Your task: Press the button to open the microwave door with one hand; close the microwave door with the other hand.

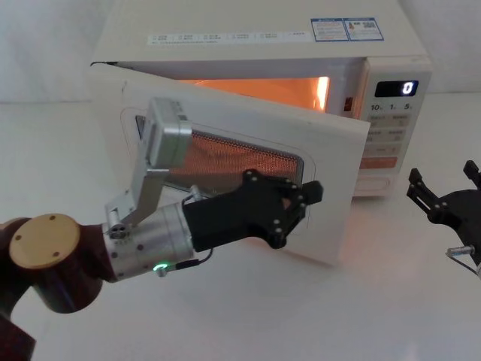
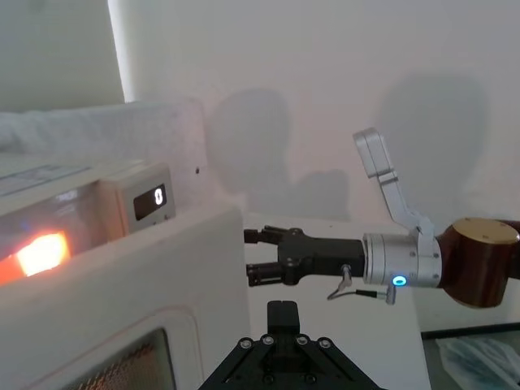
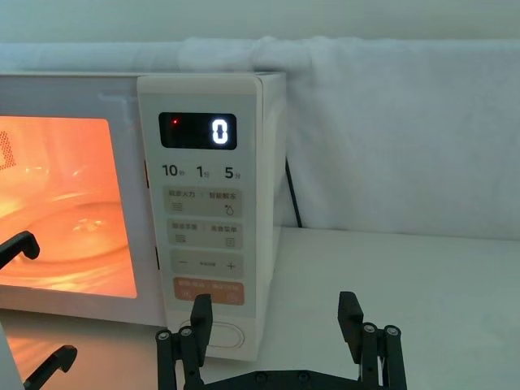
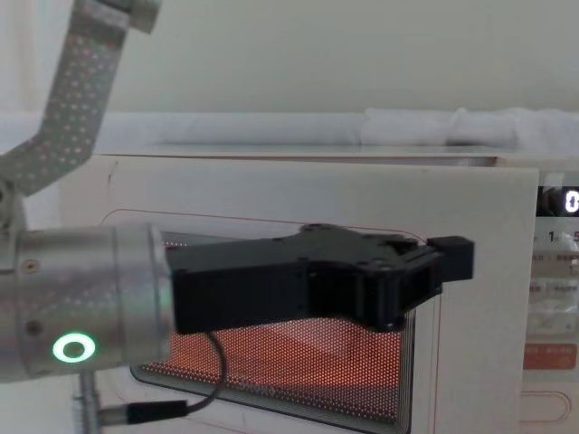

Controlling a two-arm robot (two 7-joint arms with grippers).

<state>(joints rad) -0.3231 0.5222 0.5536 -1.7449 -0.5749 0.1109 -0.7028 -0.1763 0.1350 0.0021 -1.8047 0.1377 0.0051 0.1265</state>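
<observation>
- The scene is a white table (image 1: 248, 316) with a white cloth backdrop (image 3: 406, 130) behind it; a cream-white microwave (image 1: 225, 37) stands on the table.
- On the left side, the left gripper (image 1: 310, 197) reaches forward across the front of the microwave door (image 1: 331, 158). Its black body lies in front of the orange-lit window, and its fingertips are near the free edge of the door. I cannot tell from the pictures if they touch the panel.
- The left fingers look close together, with almost no gap, and they hold nothing. A green ring glows on the silver wrist.
- The microwave door is partly open. It is hinged at the left and swings out toward the robot, so the orange-lit cavity (image 1: 263, 90) is visible above and behind it.
- To the right of the door is the keypad panel (image 3: 207, 236), with a display (image 1: 396, 88) that shows "0".
- The button (image 3: 221, 335) is at the very bottom of this panel, under the orange-red key (image 3: 208, 290).
- On the right side, the right gripper (image 1: 445, 184) hangs over the table, near the keypad panel but apart from it. Its fingers are spread wide and it holds nothing.
</observation>
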